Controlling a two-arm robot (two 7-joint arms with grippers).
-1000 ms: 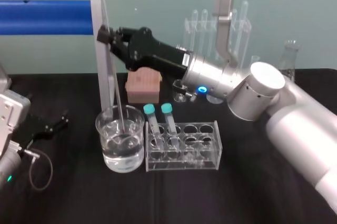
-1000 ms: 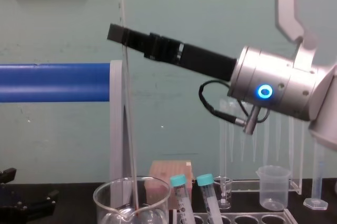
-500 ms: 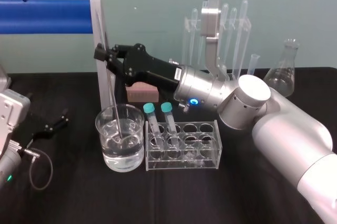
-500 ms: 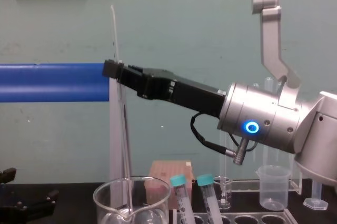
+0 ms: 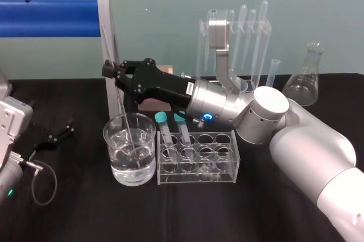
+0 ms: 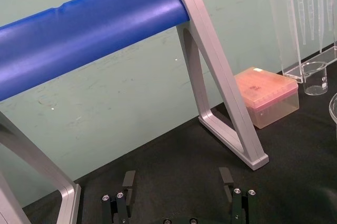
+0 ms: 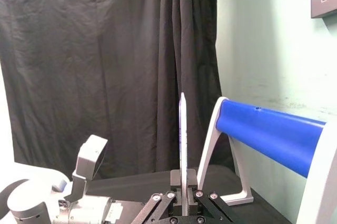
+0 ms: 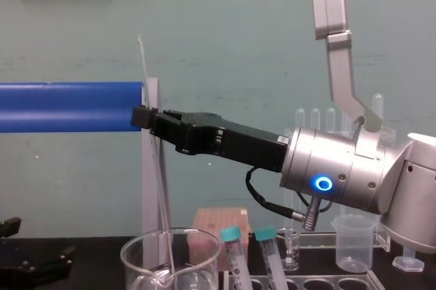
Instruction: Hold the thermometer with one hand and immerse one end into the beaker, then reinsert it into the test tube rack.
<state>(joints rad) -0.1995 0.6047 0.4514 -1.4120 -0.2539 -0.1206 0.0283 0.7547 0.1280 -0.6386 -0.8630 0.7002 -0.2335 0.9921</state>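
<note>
**A:** Entry one, the working arm?

**B:** We list the right gripper (image 5: 111, 71), black, on a silver wrist with a blue ring lit. It reaches across from the right, above the beaker (image 5: 114, 165). Its fingers are closed on the thermometer (image 5: 120, 104) and pinch its upper part, with a length of glass standing above the grip.

**A:** Entry two, how does the thermometer stand?

**B:** We record it as near upright, its top leaning slightly towards the robot's left. Its lower end is inside the beaker, down in the clear liquid. We cannot tell whether it touches the bottom. From the chest, we see the rod (image 8: 160, 188) run from the gripper (image 8: 142, 117) down past the beaker's rim (image 8: 136, 257).

**A:** Entry three, the rack?

**B:** The test tube rack (image 5: 224, 168) stands on the bench (image 5: 199, 213) just beside the beaker, on its right. Two teal-capped tubes (image 5: 162, 118) lean in the holes nearest the beaker.

**A:** Entry four, the other arm?

**B:** The left gripper (image 6: 177, 182) is parked low at the bench's left side, well apart from the beaker, with its fingers spread open.

**A:** Sundries?

**B:** At the back we count a blue bar (image 5: 45, 17) on a grey frame, a pink box (image 6: 266, 95), a pipette stand (image 5: 253, 32) and a conical flask (image 5: 304, 80).
</note>
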